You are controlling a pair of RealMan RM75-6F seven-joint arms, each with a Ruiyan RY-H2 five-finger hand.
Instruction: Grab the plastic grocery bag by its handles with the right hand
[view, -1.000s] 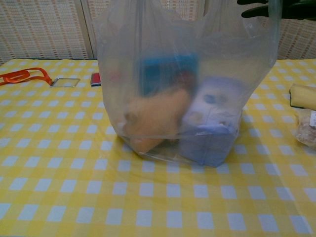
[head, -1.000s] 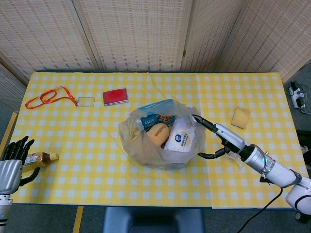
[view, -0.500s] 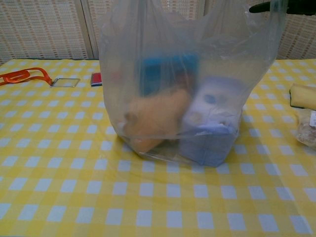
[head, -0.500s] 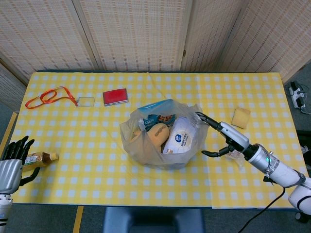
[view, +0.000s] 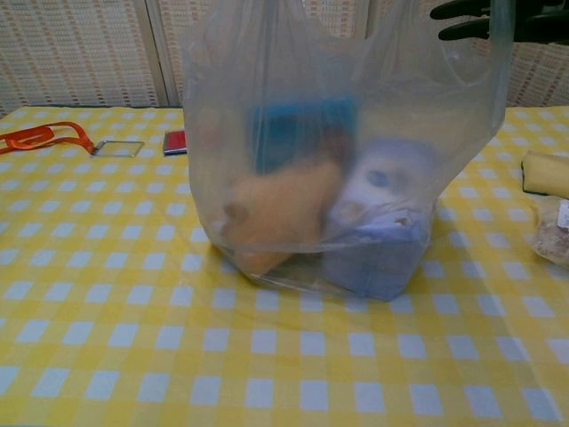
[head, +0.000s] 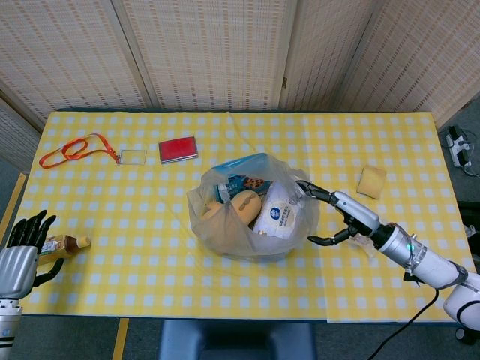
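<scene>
The plastic grocery bag [head: 247, 221] stands mid-table, its handles rising on both sides, one facing the right hand [head: 341, 217], whose spread fingers seemingly touch the film without gripping, while the empty left hand [head: 19, 255] rests far off.

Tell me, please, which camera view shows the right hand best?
The head view: the whole right hand shows, fingers spread beside the plastic bag. The chest view shows only dark fingertips at its top edge, behind the bag's plastic.
</scene>
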